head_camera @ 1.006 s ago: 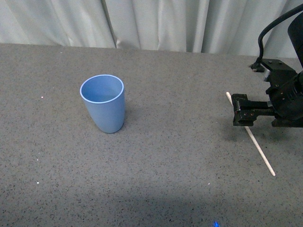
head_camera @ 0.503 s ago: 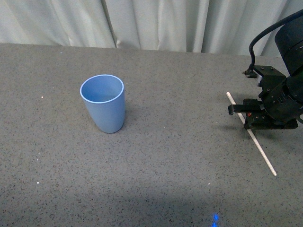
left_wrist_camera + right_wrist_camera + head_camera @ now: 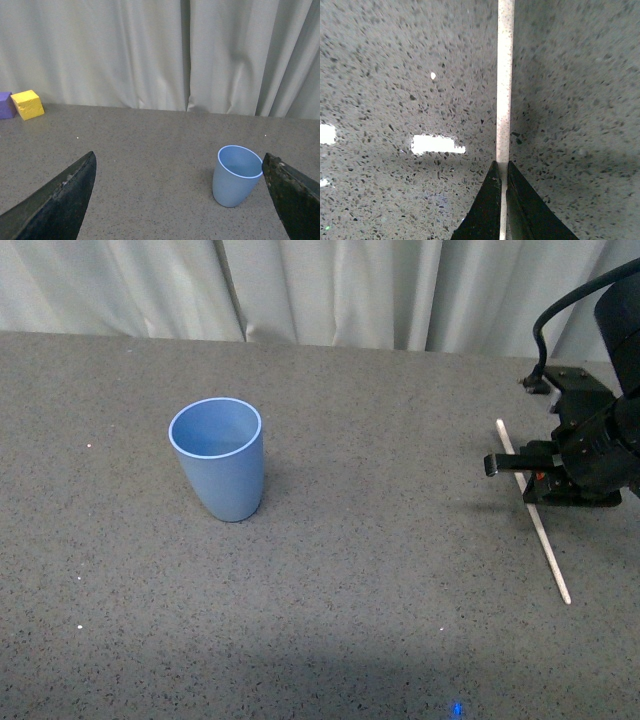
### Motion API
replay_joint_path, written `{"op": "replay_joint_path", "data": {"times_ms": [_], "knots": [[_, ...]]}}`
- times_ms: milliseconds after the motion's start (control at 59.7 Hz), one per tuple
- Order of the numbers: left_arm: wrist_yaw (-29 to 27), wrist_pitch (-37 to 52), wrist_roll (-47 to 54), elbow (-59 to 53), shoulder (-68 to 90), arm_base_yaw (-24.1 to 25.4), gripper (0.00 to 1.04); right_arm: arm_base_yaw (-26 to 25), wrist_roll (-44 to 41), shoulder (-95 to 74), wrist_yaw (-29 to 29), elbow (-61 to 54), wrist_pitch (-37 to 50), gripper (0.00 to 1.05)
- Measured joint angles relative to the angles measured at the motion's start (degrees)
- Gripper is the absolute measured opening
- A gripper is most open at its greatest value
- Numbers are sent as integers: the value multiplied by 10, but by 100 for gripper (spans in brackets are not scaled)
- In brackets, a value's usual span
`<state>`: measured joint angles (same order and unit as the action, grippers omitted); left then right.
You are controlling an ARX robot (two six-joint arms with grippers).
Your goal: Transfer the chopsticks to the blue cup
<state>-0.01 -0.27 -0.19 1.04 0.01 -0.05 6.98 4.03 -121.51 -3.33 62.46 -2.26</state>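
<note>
Grey speckled table (image 3: 380,620). The left gripper (image 3: 178,156): spread wide, facing the blue cup (image 3: 222,465), which stands upright. The right gripper (image 3: 522,468), well right of the cup: pinched narrow on the chopstick (image 3: 548,545) near mid-length. Lifted or resting: cannot tell.

We find a grey speckled tabletop (image 3: 380,570) carrying four items. The cup (image 3: 222,462) stands upright, mouth open upward, left of centre and closer to the far edge than to the near edge. The chopstick (image 3: 548,550) lies close to the right edge, well apart from the cup, slanting from the far edge toward the near right corner. We cannot tell whether its full length touches the surface. A yellow block (image 3: 27,104) and a purple block (image 3: 5,104) sit side by side, touching, at the far edge.
</note>
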Motion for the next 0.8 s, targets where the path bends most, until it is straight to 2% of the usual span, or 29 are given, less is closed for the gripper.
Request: {"op": "replay_joint_path", "data": {"times_ms": [134, 302, 369, 469, 587, 804], "knots": [[0, 0, 0, 0, 0, 0, 98, 9, -8, 75, -50, -56, 115, 1], [0, 0, 0, 0, 0, 0, 98, 45, 7, 160, -135, -111, 325, 1], [0, 0, 0, 0, 0, 0, 98, 74, 25, 169, -147, -120, 433, 1], [0, 0, 0, 0, 0, 0, 98, 110, 32, 163, -160, -119, 529, 1], [0, 0, 0, 0, 0, 0, 98, 167, 24, 136, -174, -98, 563, 1], [0, 0, 0, 0, 0, 0, 98, 243, 26, 66, -174, -47, 577, 1]]}}
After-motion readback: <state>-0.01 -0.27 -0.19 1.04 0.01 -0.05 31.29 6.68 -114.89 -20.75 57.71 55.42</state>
